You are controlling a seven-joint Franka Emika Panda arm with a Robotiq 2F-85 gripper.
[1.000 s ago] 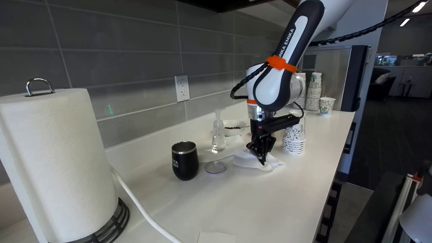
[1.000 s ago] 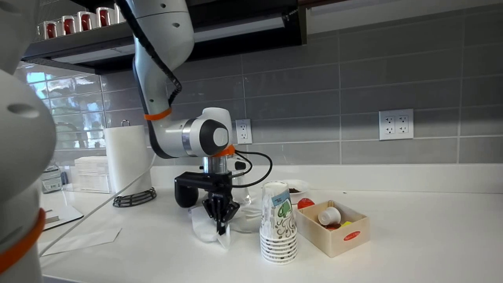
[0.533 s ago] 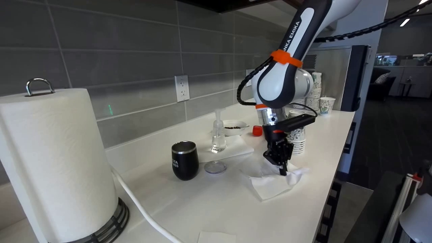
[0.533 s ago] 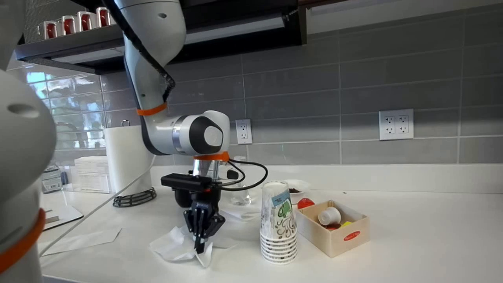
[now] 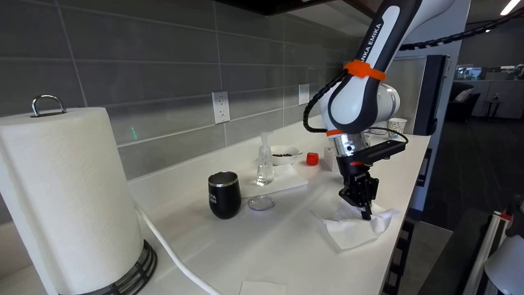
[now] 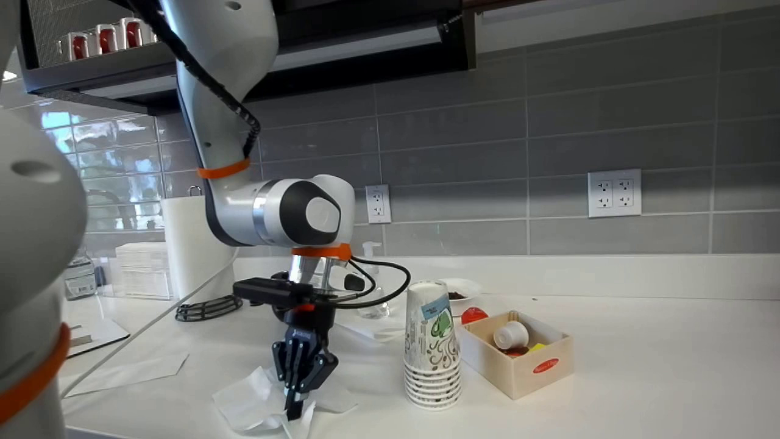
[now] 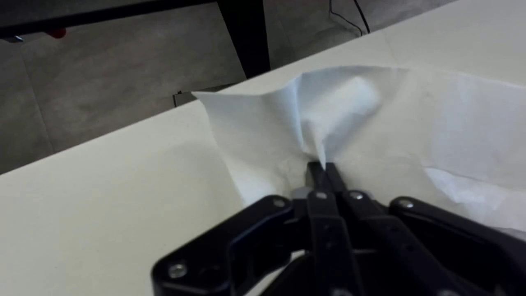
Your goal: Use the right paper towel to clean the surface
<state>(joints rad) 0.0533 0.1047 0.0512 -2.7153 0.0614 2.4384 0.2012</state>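
The surface is the off-white countertop, seen in both exterior views and along its front edge in the wrist view. A crumpled white paper towel lies spread on it near the front edge. My gripper points down and leans, shut on a fold of the towel. In an exterior view the gripper and towel are left of the cup stack. In the wrist view a pinched fold of towel stands between the fingertips. Part of the towel is hidden behind the gripper.
A black tumbler, clear lid and soap bottle on a flat white sheet stand toward the wall. A stack of paper cups and a wooden box are nearby. A towel roll and white cable are further along.
My gripper has dragged the towel across the countertop, away from the wall side and toward the front edge. It now leans more. The red cap and flat sheet are uncovered in an exterior view.
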